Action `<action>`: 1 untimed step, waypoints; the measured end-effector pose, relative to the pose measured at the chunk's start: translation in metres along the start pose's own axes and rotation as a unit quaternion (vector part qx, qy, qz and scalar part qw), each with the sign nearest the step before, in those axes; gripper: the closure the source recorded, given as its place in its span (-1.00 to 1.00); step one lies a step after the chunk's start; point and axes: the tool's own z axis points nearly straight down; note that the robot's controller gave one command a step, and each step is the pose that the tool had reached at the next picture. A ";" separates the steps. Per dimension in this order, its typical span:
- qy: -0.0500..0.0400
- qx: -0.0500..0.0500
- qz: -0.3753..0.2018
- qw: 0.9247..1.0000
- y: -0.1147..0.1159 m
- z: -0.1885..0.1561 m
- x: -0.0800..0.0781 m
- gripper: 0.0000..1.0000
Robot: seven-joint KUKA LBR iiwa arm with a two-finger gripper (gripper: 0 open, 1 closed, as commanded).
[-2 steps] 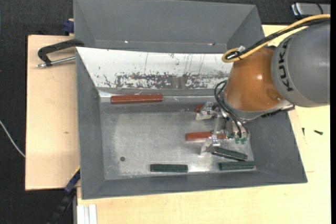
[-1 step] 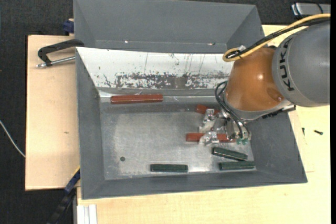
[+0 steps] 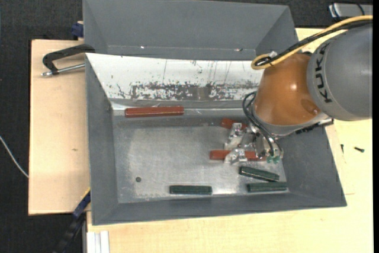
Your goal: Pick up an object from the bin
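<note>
The grey bin holds six loose things, all on its floor: one long red-brown bar, three dark green bars and two more red bars, each partly hidden by the gripper.

The long red-brown bar lies flat at about 11 o'clock from the floor's middle, along the foot of the far wall. Of the dark green bars, one lies alone at 6 o'clock near the front wall. The other two lie close together at about 4 o'clock, one tilted and one just in front of it near the front wall.

The gripper stands low over the floor at 3 o'clock, under the arm's orange cover. The two partly hidden red bars cluster round it:
- one at 11 o'clock from the gripper
- one at 8 o'clock from it, right against its metal parts
- the same bar's other end at 4 o'clock from it, partly hidden

Whether the claw is wide or narrow cannot be told, nor whether it holds either of these red bars. The tilted green bar lies just beside the gripper at its 5 o'clock.
</note>
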 end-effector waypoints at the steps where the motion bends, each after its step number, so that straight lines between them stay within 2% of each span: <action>1: 0.003 0.000 0.005 1.000 0.001 -0.033 0.005 1.00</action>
